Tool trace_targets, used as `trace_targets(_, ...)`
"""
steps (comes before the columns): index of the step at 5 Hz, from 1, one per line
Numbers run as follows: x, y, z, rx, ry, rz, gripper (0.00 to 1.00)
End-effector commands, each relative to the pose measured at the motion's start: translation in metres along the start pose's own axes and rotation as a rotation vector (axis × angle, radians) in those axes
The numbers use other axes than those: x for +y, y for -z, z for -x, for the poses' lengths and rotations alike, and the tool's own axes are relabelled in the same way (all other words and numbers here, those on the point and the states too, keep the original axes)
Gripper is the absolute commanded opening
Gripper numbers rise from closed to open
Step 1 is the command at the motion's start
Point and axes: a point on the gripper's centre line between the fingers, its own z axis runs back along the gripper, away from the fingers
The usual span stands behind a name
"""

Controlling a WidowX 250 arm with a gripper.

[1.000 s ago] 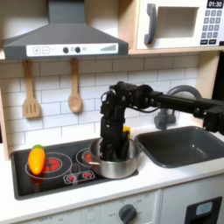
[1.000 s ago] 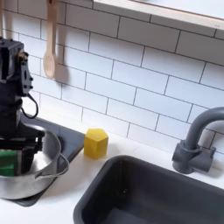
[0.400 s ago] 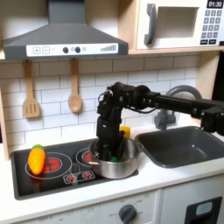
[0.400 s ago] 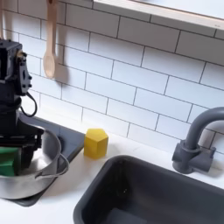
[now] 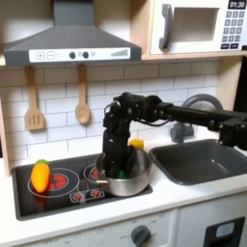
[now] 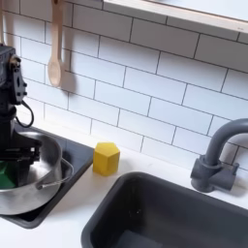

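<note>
A metal bowl sits on the right burner of the black stovetop. My gripper reaches straight down into the bowl, at the second exterior view's left edge. A green object lies in the bowl right at the fingers. The fingers are partly cut off and hidden by the bowl wall, so their spacing is unclear. A yellow block stands on the counter just behind the bowl.
An orange and yellow vegetable lies on the left burner. A dark sink with a grey faucet lies to the right in both exterior views. A wooden spatula and spoon hang on the tiled wall.
The arm has shifted toward the first exterior view's left, and the bowl has slid left with it. The green object now sits nearer the second exterior view's left edge.
</note>
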Motion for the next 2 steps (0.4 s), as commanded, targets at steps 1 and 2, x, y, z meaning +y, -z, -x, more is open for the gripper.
trace_targets(1, -0.0015, -0.003, 0.0003, -0.007, 0.008, 0.008, 0.0)
trace_targets(2, -0.0054, -0.0073, -0.0016, -0.023, 0.023, 0.013, 0.0)
